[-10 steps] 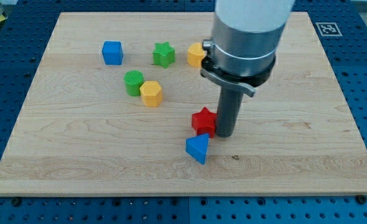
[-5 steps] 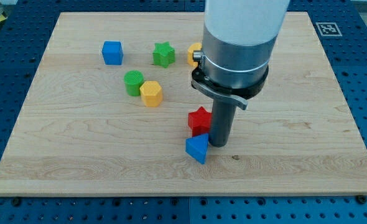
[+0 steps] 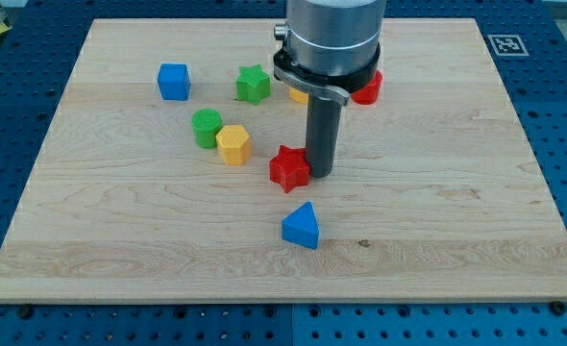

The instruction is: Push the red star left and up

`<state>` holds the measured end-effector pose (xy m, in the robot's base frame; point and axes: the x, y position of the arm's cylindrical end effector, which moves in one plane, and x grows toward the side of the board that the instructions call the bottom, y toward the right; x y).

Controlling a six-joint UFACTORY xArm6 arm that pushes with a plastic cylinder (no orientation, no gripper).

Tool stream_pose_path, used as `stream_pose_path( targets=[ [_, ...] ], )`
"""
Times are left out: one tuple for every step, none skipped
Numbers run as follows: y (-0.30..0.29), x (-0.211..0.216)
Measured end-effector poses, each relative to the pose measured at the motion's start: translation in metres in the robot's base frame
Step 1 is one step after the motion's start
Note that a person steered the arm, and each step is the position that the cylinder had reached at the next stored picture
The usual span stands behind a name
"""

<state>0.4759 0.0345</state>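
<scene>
Blue pegboard frames a pale wooden board (image 3: pixel 120 250), and 8 small blocks are scattered over its upper middle. My tip (image 3: pixel 319 174) is a plain rod with nothing to open or close; it holds nothing and simply stands on the wood, pressed against the right side of the red star (image 3: pixel 288 168).

That star sits near the board's centre. From my tip it lies at about 9 o'clock, touching or very nearly so. Since the star must go left and up, toward roughly 10 or 11 o'clock, I judge my tip would serve better a little lower, at the star's 4 or 5 o'clock, so the push carries both components instead of mostly leftward.

In that direction, at the star's 10 o'clock, the yellow block (image 3: pixel 234 144) and the green round block (image 3: pixel 207 127) sit touching each other; a long push would likely run the star into them. The blue triangle (image 3: pixel 302 227) lies apart at the star's 6 o'clock, out of the way.

Farther up are the blue cube (image 3: pixel 174 82), the green star (image 3: pixel 253 84), another yellow block (image 3: pixel 298 93) mostly hidden behind the arm, and a second red block (image 3: pixel 368 88) whose shape I cannot make out.
</scene>
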Motion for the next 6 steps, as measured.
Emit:
stream_pose_path(
  targets=[
    [0.009, 0.029],
    [0.005, 0.051],
    [-0.009, 0.044],
    [-0.02, 0.024],
    [-0.028, 0.022],
    [-0.062, 0.022]
  ],
)
